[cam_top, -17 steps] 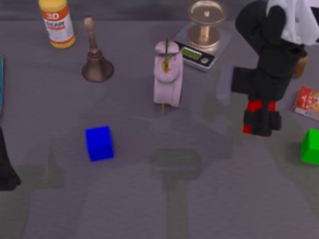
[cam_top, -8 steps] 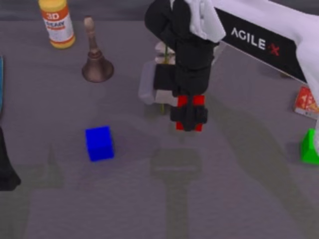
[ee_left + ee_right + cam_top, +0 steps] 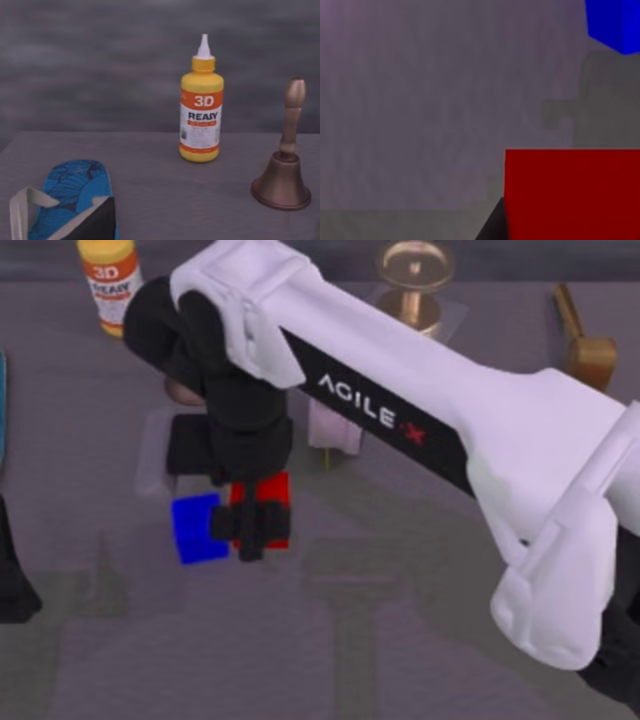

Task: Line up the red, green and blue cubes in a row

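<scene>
My right arm reaches across the table to its left half. There my right gripper (image 3: 250, 526) is shut on the red cube (image 3: 277, 490), just to the right of the blue cube (image 3: 195, 530). In the right wrist view the red cube (image 3: 572, 195) fills the near corner, and the blue cube (image 3: 615, 22) lies a short way off, apart from it. The green cube is hidden under my right arm in the top view. My left gripper (image 3: 12, 585) stays parked at the table's left edge.
A yellow glue bottle (image 3: 112, 280) stands at the back left, with a bronze bell (image 3: 282, 175) near it. A pale pink object (image 3: 335, 430), a scale bearing a brass weight (image 3: 410, 280) and a wooden mallet (image 3: 580, 340) are at the back. A blue flip-flop (image 3: 70, 195) lies at the left edge.
My right arm has swung from the right side across to the left, carrying the red cube to just beside the blue cube. It now covers the green cube and the bell.
</scene>
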Robot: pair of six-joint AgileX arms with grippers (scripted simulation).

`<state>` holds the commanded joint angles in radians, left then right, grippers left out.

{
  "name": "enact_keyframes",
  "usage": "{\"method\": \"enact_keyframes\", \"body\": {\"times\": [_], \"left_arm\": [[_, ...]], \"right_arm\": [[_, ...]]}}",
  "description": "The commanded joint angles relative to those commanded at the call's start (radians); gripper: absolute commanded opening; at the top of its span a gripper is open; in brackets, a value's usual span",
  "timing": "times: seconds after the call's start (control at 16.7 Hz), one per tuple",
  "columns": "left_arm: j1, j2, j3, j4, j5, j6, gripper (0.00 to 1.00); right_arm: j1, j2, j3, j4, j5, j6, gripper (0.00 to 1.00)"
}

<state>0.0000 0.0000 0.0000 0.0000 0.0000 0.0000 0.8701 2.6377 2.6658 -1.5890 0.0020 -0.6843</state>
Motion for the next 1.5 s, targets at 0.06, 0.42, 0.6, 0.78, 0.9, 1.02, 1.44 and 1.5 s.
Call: {"method": "enact_keyframes", "body": {"times": [0.06, 0.42, 0.6, 0.78, 0.9, 1.02, 1.44, 1.5], "left_arm": [[0.000, 0.000, 0.000, 0.000, 0.000, 0.000, 1.00], [0.000, 0.000, 0.000, 0.000, 0.000, 0.000, 1.00], [0.000, 0.000, 0.000, 0.000, 0.000, 0.000, 1.00], [0.000, 0.000, 0.000, 0.000, 0.000, 0.000, 1.00], [0.000, 0.000, 0.000, 0.000, 0.000, 0.000, 1.00], [0.000, 0.000, 0.000, 0.000, 0.000, 0.000, 1.00], [0.000, 0.000, 0.000, 0.000, 0.000, 0.000, 1.00], [0.000, 0.000, 0.000, 0.000, 0.000, 0.000, 1.00]], "right_arm": [[0.010, 0.009, 0.017, -0.008, 0.001, 0.007, 0.00], [0.009, 0.007, 0.017, -0.006, 0.000, 0.009, 0.00], [0.008, -0.014, -0.055, 0.062, 0.000, 0.012, 0.00], [0.008, -0.038, -0.210, 0.176, -0.001, 0.013, 0.00], [0.011, -0.052, -0.314, 0.254, -0.002, 0.012, 0.00], [0.013, -0.063, -0.381, 0.315, -0.001, 0.011, 0.00], [0.015, -0.066, -0.404, 0.338, 0.000, 0.010, 0.15], [0.015, -0.066, -0.404, 0.338, 0.000, 0.010, 0.23]]}}
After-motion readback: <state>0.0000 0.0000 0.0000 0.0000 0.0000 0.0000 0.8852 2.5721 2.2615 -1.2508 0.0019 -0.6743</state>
